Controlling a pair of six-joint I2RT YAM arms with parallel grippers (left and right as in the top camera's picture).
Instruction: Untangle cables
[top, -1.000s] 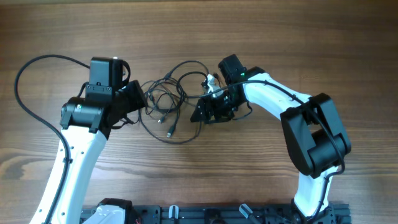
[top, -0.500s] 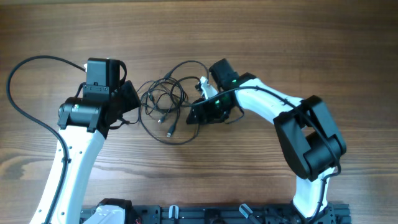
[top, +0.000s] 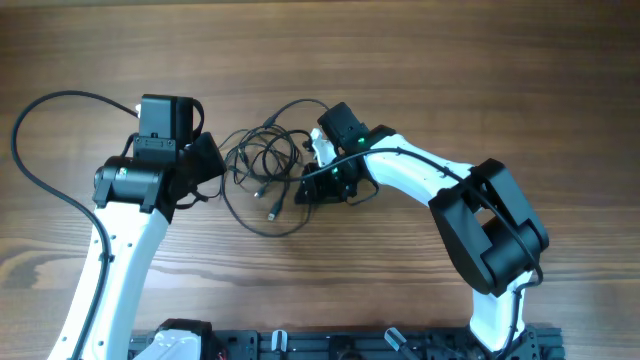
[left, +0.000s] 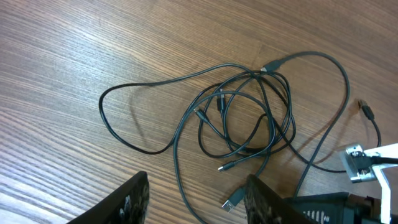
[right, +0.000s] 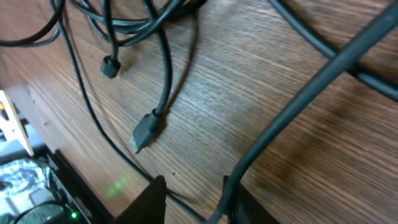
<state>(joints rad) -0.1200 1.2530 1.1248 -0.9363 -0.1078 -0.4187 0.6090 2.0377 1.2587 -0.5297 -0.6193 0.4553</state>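
Observation:
The cables (top: 265, 158) lie as a loose tangle of thin black cords on the wooden table between my two arms. My left gripper (top: 213, 162) sits at the tangle's left edge. In the left wrist view it (left: 199, 208) is open, with one strand and a silver USB plug (left: 233, 201) on the table between its fingers. My right gripper (top: 305, 188) is at the tangle's lower right side. Its jaws (right: 196, 202) stand narrowly apart, and a cable strand (right: 298, 102) runs down against the inner face of the right finger. A flat plug (right: 144, 132) lies just ahead.
The left arm's own thick black cable (top: 30, 120) loops over the table at far left. A dark rack (top: 330, 345) runs along the near edge. The right arm's white bracket (left: 367, 163) shows at the right of the left wrist view.
My right gripper has moved left into the tangle's lower right side and its jaws have narrowed. The left arm shifted slightly left, then held still.

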